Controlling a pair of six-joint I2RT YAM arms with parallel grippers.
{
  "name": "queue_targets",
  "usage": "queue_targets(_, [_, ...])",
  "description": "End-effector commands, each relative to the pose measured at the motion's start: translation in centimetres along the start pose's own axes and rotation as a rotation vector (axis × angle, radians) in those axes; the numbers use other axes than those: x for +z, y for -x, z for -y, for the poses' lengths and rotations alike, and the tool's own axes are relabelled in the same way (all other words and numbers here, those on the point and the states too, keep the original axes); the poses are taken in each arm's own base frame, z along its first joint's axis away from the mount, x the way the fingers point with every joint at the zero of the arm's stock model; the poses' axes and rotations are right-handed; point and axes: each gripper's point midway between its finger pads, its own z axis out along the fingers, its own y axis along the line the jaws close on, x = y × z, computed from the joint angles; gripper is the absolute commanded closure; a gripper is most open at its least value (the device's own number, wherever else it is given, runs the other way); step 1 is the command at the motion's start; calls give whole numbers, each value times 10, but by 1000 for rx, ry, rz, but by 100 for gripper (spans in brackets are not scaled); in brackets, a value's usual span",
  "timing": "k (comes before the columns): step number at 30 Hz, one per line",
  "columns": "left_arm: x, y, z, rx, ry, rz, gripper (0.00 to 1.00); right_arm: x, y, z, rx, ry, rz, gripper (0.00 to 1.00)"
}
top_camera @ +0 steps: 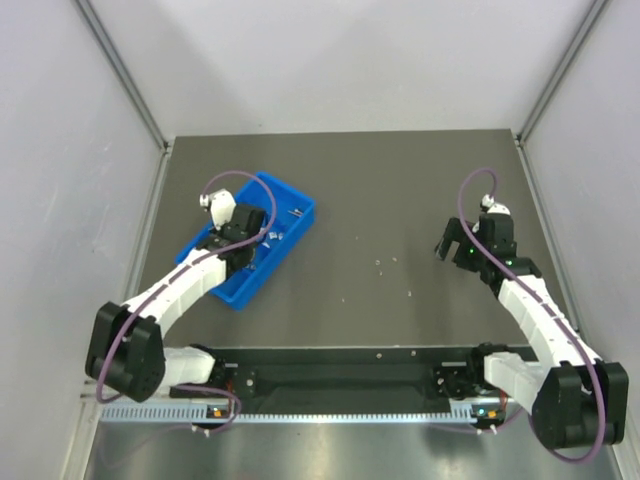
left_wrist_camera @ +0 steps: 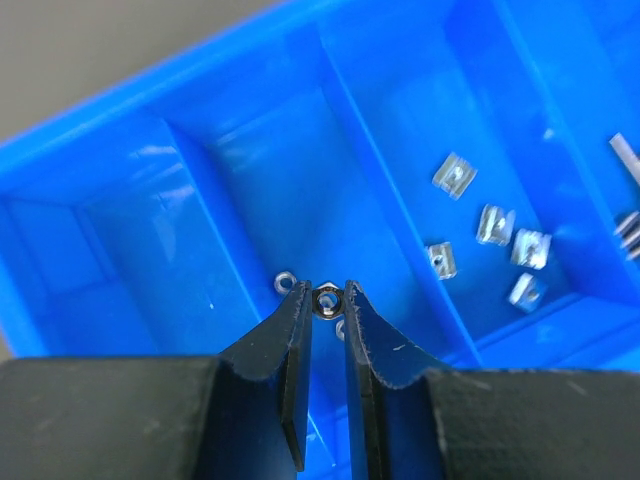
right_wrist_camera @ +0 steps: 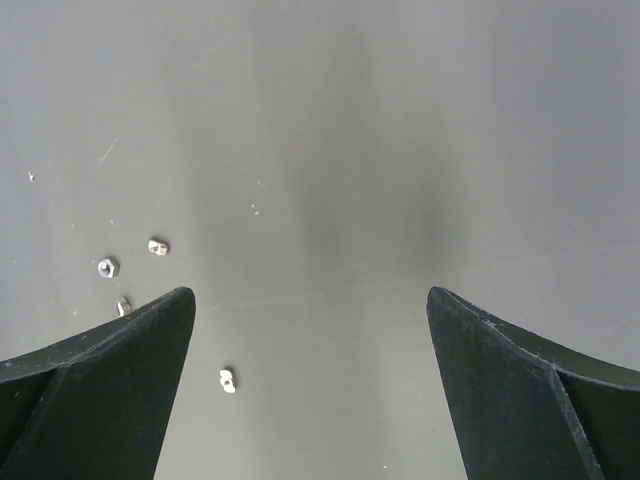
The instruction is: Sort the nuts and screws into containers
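Sorting nears its end: L arm's fingers pinch one hex nut over the blue tray, above a middle compartment holding at least two ring nuts. The next compartment has five square nuts, and screws lie at the tray's far end. R arm's fingers hang spread wide, gripping nothing, over the bench, where approx. four loose pieces wait. Judged well past halfway: drop this nut, then clear the stragglers.
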Motion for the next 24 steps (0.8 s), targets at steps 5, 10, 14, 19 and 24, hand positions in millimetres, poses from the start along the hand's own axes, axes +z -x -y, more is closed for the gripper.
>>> queue_targets(5, [-4, 2, 5, -16, -18, -30, 67, -6, 26, -11, -7, 27, 82, 0])
queue_targets(10, [-27, 25, 22, -21, -132, -16, 33, -8, 36, -15, -6, 32, 89, 0])
queue_targets(14, [-53, 39, 62, 3, -283, -12, 31, -9, 38, -12, -1, 11, 93, 0])
queue_targets(19, [-114, 5, 172, 199, -508, -19, 32, -11, 35, -1, 10, -32, 97, 0])
queue_targets(24, [-127, -82, 252, 362, -648, -149, 38, -15, 33, 1, 10, -37, 99, 0])
